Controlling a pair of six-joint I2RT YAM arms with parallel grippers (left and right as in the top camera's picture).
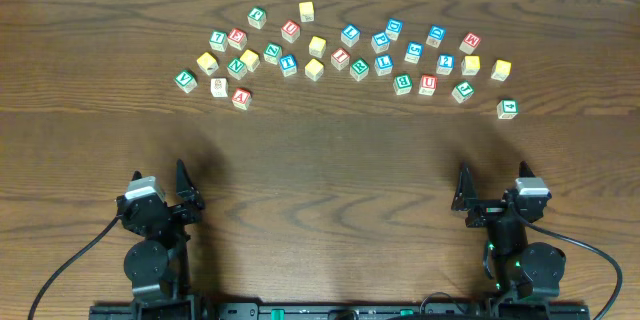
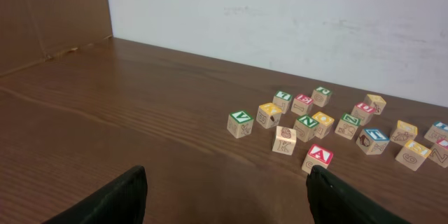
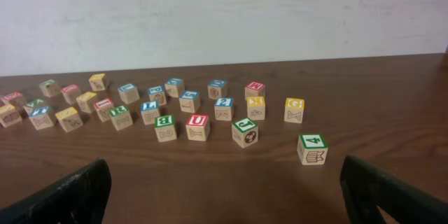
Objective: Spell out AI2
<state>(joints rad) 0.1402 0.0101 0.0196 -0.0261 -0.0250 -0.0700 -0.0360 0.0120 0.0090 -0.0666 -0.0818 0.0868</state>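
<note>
The red "A" cube [image 1: 241, 98] lies at the near left of the cube scatter and also shows in the left wrist view [image 2: 320, 156], just beyond my right fingertip. A red cube that looks like the "I" [image 1: 340, 59] lies mid-scatter. A blue cube that reads like "2" [image 3: 224, 105] sits among the right-hand cubes [image 1: 445, 64]; its face is too small to be sure. My left gripper [image 1: 160, 188] [image 2: 227, 196] and right gripper [image 1: 493, 198] [image 3: 227, 192] are both open and empty, raised near the front edge, well short of the cubes.
Many other lettered cubes lie in a band across the far half of the table. A green "4" cube [image 1: 507, 108] [image 3: 312, 148] sits apart at the right. A red "U" [image 3: 198, 126] and a green "B" [image 3: 165, 126] are farther from the right gripper. A white wall stands behind.
</note>
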